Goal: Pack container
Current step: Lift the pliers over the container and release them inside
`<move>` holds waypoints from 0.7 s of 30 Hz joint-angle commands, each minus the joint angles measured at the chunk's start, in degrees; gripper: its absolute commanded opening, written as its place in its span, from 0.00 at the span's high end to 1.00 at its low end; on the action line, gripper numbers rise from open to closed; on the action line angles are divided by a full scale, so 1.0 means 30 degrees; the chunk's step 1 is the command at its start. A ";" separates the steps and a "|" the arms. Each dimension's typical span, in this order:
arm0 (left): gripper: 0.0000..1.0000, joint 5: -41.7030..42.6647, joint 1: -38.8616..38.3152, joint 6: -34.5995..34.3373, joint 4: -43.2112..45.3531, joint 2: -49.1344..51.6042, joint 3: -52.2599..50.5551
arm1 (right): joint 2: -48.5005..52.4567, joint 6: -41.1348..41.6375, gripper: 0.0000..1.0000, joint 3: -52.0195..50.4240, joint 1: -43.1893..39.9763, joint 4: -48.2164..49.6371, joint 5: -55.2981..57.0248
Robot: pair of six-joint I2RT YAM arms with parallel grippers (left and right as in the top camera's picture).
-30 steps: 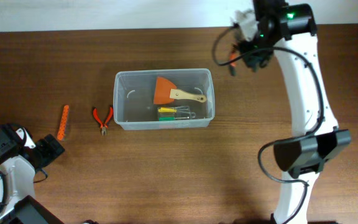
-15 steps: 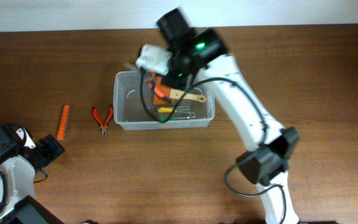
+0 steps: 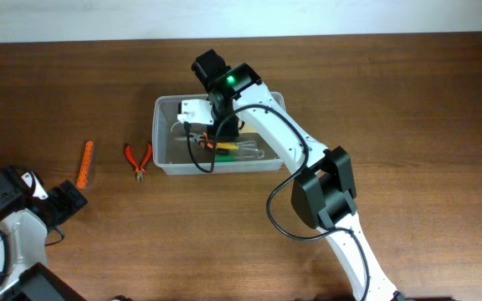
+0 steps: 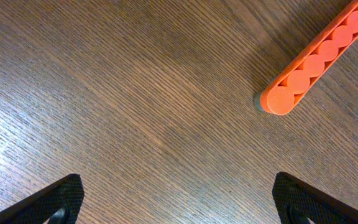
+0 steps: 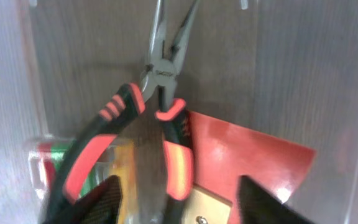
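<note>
The container (image 3: 164,134), a clear plastic bin, stands mid-table with my right gripper (image 3: 213,134) lowered into it. In the right wrist view, needle-nose pliers (image 5: 160,81) with black and red handles lie loose between the spread fingers of my right gripper (image 5: 185,202), which is open. They rest partly on a red scraper blade (image 5: 247,162), beside a green-handled tool (image 5: 48,152). My left gripper (image 4: 179,199) hangs open above bare wood at the table's front left, just short of an orange strip (image 4: 316,65).
Small orange-handled pliers (image 3: 138,159) and the orange strip (image 3: 86,163) lie on the table left of the container. The left arm (image 3: 23,205) sits at the front left corner. The right arm's links reach from the front edge over the container's right side.
The right arm swung from the far right to over the container and dipped in. Its jaws went from shut to open, and the black-and-red pliers are now loose in the container. The left arm stayed still.
</note>
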 commanded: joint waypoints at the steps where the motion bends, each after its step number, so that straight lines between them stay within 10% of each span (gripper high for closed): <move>1: 0.01 0.0197 0.0080 -0.0189 -0.0007 0.0138 0.0321 | -0.0707 0.1537 0.31 0.0525 0.0051 0.0058 0.0430; 9: 0.01 0.0204 0.0080 -0.0189 0.0000 0.0138 0.0321 | -0.3643 0.8306 0.26 0.1202 -0.0576 -0.0444 0.7941; 21: 0.01 0.0197 0.0080 -0.0189 -0.0007 0.0138 0.0321 | -0.9428 1.8258 0.11 0.1202 -0.8415 -0.2907 0.3920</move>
